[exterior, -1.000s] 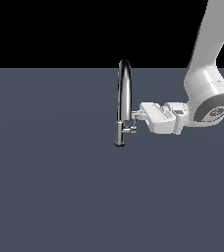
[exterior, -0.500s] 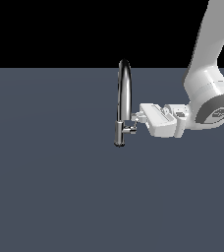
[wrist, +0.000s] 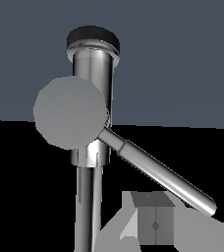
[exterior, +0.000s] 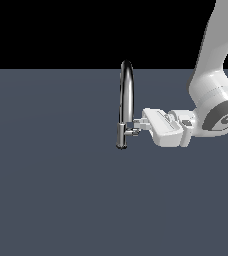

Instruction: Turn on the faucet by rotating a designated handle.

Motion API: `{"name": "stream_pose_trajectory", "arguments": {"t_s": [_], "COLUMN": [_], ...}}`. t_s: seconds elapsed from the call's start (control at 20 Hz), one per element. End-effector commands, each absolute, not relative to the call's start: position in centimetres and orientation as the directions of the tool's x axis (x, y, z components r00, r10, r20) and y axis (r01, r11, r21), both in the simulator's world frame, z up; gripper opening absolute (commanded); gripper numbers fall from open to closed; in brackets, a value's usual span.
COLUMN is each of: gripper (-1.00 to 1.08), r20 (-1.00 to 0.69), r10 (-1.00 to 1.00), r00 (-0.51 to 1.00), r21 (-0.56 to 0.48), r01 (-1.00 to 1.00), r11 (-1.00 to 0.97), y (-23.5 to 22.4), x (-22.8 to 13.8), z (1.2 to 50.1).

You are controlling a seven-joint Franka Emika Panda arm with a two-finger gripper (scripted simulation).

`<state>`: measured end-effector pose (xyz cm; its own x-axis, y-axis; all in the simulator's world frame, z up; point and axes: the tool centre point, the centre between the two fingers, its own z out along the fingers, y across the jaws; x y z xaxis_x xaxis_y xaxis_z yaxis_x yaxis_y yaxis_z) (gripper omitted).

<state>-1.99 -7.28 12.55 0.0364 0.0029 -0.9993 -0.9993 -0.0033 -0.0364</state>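
Your gripper (exterior: 139, 125) has moved down beside the faucet (exterior: 126, 100), touching its handle (wrist: 158, 172); finger opening cannot be told.

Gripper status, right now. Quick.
Gripper: at the handle beside the faucet; cannot be told whether it is open, closed, or holding the lever.

Chrome faucet (exterior: 126, 100) and handle (wrist: 158, 173) (mirror-bright), white arm (exterior: 213, 85), slate-blue floor (exterior: 51, 190), black backdrop (exterior: 51, 30)
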Motion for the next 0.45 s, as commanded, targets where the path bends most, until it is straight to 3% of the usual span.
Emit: {"name": "stream_pose_trajectory", "arguments": {"t_s": [0.0, 0.4], "gripper": [-1.0, -1.0], "r20": [-1.0, -1.0], "r10": [0.002, 0.0], "r00": [0.025, 0.006], "r21": [-0.025, -0.006], "r01": [-1.0, -1.0], "r11": [0.001, 0.009], "y": [-7.5, -8.0], "x": [-2.7, -4.6], "z": [10.9, 6.3]}}
